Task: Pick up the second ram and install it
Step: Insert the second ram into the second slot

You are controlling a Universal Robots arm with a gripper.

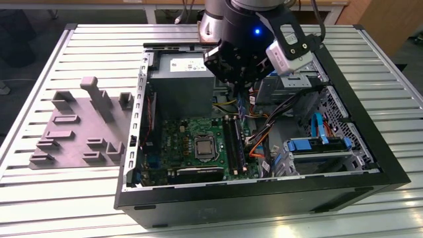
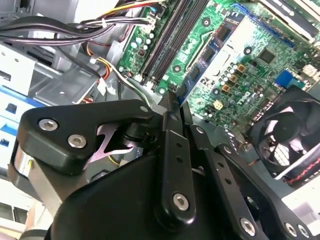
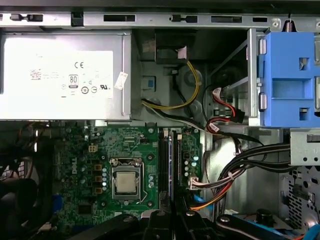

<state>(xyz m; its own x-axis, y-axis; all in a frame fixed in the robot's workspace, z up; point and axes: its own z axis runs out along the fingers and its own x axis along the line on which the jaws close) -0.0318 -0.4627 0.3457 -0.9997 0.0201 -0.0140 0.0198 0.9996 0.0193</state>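
Open PC case [image 1: 370, 163] lies on its side on the slatted tabletop [image 1: 79, 198]. Landmark: the motherboard [image 1: 191, 134] inside it.

The gripper [image 1: 243, 91] hangs inside the case, just above the far end of the motherboard's memory slots [image 1: 233, 144], next to the silver power supply [image 1: 182, 74]. Its fingers are drawn narrow, clamped on the second ram [image 1: 242, 106], a thin dark stick held on edge, pointing down toward the slots. In the second wrist view the gripper [image 2: 172, 100] has its black fingers [image 2: 175, 150] pinched on the stick's thin edge [image 2: 172, 97], the slots [image 2: 172, 35] just beyond it on the green board. In the first wrist view the gripper [image 3: 172, 220] lines up with the slots [image 3: 170, 162], and a dark blue-edged strip [image 3: 171, 165] stands between them; cannot tell whether the stick touches a slot yet.

CPU socket [image 3: 125, 180] sits on the motherboard beside the slots, on the side away from the cable bundle [image 3: 235, 170]. Blue drive bracket [image 3: 292, 80] is off the motherboard, past the cables. Grey fixture block [image 1: 82, 129] with upright posts sits on the tabletop outside the case, well apart from the motherboard, on the exterior view's left.
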